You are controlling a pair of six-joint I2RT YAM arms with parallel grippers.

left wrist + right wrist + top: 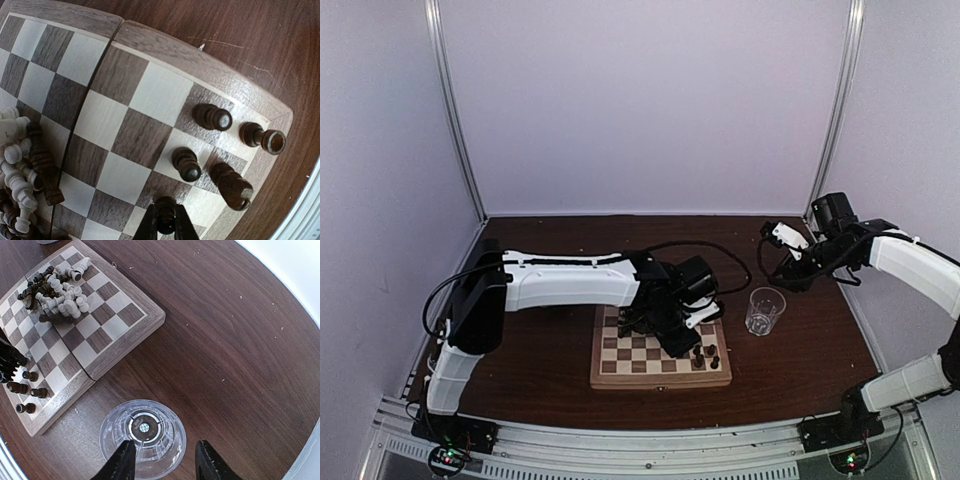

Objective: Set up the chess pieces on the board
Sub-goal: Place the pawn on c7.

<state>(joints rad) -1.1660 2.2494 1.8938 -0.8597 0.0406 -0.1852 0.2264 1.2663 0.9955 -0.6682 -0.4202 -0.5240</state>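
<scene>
- The board (630, 367) lies flat on the counter (225, 340), to the right of the left arm's base and farther back, under its forearm.
- Four dark pieces (212, 116) stand upright on squares at one corner of the board, two in the edge row and two in the row next to it. Each is apart from the others.
- In the top view this corner is the near right one.
- A heap (57, 290) of dark and cream pieces lies tumbled on the other half of the board, across the centre seam.
- The left gripper (165, 226) is closed on a dark piece (165, 215). It holds it upright by the head over a square just beside the four standing ones.
- Whether the held piece touches the board cannot be told.
- A glass (765, 310) stands upright on the counter to the right of the board, near it but not touching.
- The right gripper (165, 462) is raised above the counter behind the glass. Its fingers (125, 460) are spread wide and hold nothing.
</scene>
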